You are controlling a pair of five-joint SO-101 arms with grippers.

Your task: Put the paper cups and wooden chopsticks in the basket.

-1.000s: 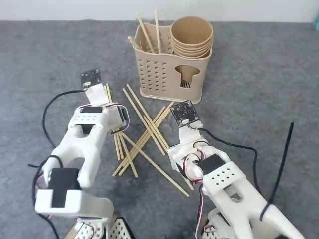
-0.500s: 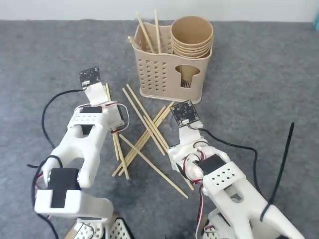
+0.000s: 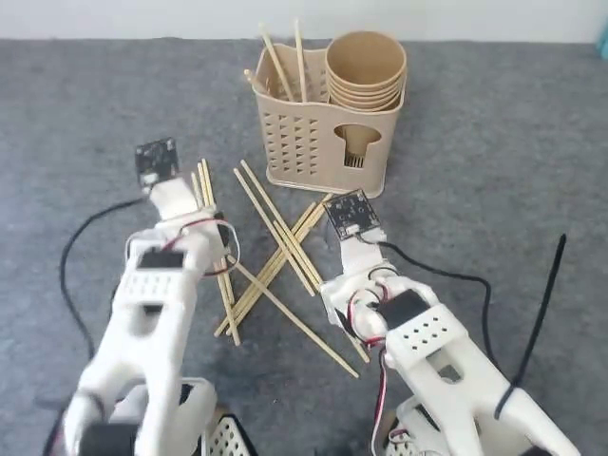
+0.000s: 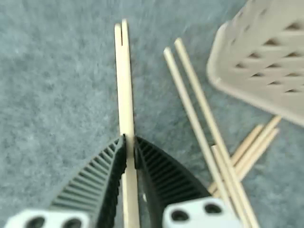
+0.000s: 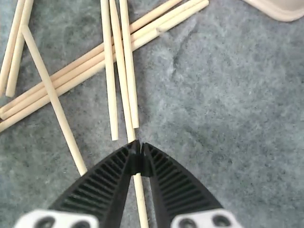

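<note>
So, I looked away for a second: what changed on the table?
The left claw, shut on a single chopstick, raised it as its arm rose and swung slightly left. The right claw, basket, paper cups and crossed chopstick pile stayed put.

pale matt wooden chopsticks (image 3: pixel 275 249) — perforated plastic basket (image 3: pixel 318 142).

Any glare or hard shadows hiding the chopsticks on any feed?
High view: soft, even light, no glare on basket or loose chopsticks. Left wrist view: chopstick in the left gripper evenly lit, no glare. Right wrist view: no hard shadows on the grey mat.
</note>
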